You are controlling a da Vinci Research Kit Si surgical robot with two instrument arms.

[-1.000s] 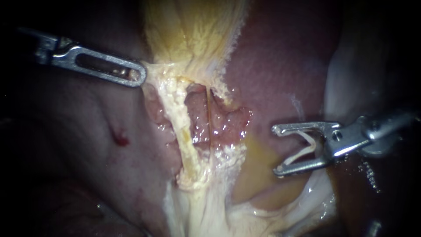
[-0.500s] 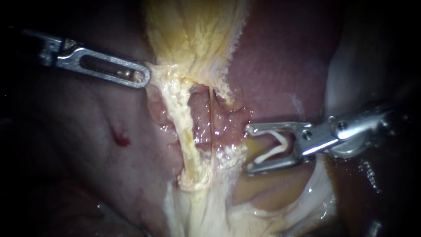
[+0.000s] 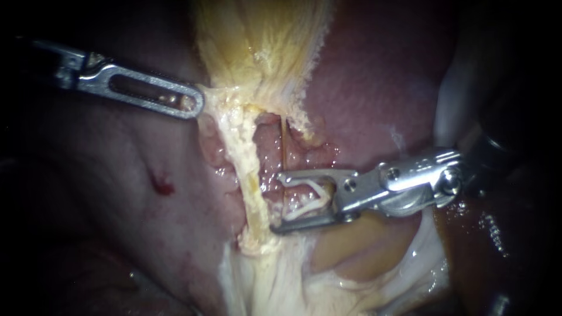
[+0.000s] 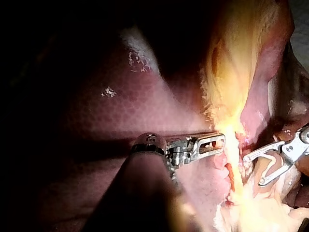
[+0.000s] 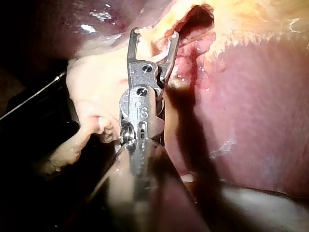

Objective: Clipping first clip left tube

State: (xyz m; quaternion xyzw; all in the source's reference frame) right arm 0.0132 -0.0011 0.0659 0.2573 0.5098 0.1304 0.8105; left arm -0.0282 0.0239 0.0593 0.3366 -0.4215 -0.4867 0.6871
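My left instrument (image 3: 190, 104) comes in from the left, its slotted jaws shut on the pale edge of tissue at the foot of the yellow gallbladder (image 3: 257, 41); in the left wrist view those jaws (image 4: 215, 143) hold the same pale edge. The left tube (image 3: 249, 169), a thick pale-yellow strand, runs down from there. My right instrument (image 3: 278, 202) stands open with a white clip (image 3: 307, 196) seated between its jaws. A thin orange strand (image 3: 283, 140) runs down into the gap between the jaws, whose tips reach the left tube's side. The right wrist view shows the jaws (image 5: 154, 35) spread before the dissected pocket.
Dark red liver (image 3: 374, 88) lies behind and to the right. A small red spot (image 3: 162, 187) marks the tissue left of the tubes. Pale fatty tissue (image 3: 275, 281) spreads below them, and a white membrane (image 3: 451, 99) rises at the right.
My right instrument has moved left with its open jaws and clip, from beside the yellow patch into the dissected window next to the left tube. The left instrument has barely shifted.
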